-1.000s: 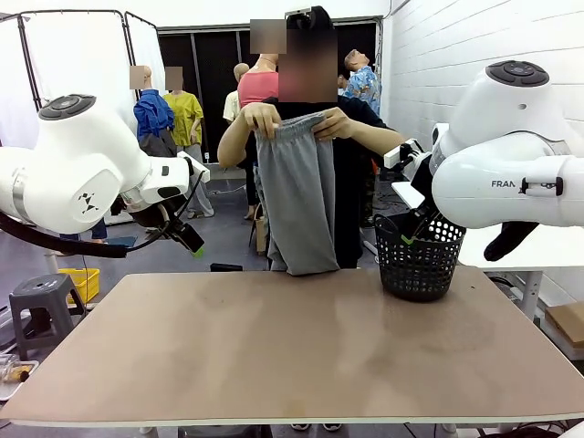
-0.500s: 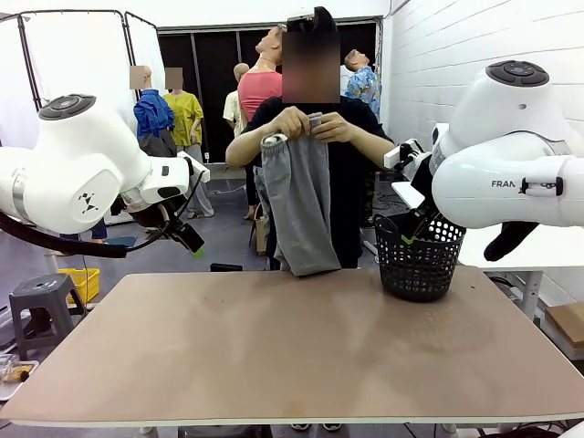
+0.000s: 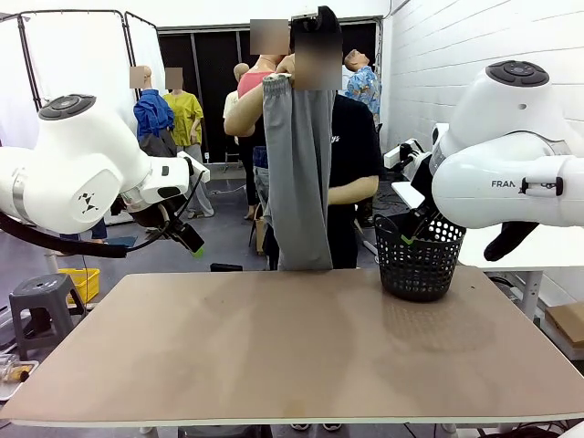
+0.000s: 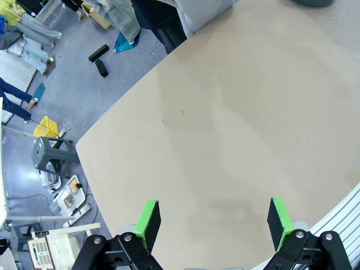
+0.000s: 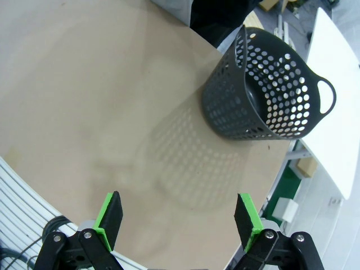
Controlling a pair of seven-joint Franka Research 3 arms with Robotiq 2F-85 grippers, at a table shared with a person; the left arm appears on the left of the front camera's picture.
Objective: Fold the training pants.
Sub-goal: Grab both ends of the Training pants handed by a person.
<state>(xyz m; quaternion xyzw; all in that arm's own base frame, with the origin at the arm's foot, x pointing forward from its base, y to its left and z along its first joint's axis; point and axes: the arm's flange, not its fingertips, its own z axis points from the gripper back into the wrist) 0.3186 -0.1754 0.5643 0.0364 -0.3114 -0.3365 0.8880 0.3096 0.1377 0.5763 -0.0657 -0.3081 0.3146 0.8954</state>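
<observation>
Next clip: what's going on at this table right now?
A person in a black T-shirt stands at the far side of the brown table, holding the light grey jersey training pants up high so they hang straight down, with the lower end near the table's far edge. The pants are not on the table yet. The left gripper and right gripper hang open above the tabletop, touching nothing. A black perforated plastic basket sits at the table's far right.

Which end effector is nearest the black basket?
The right end effector; the black basket stands by it. The left end effector is across the table.
</observation>
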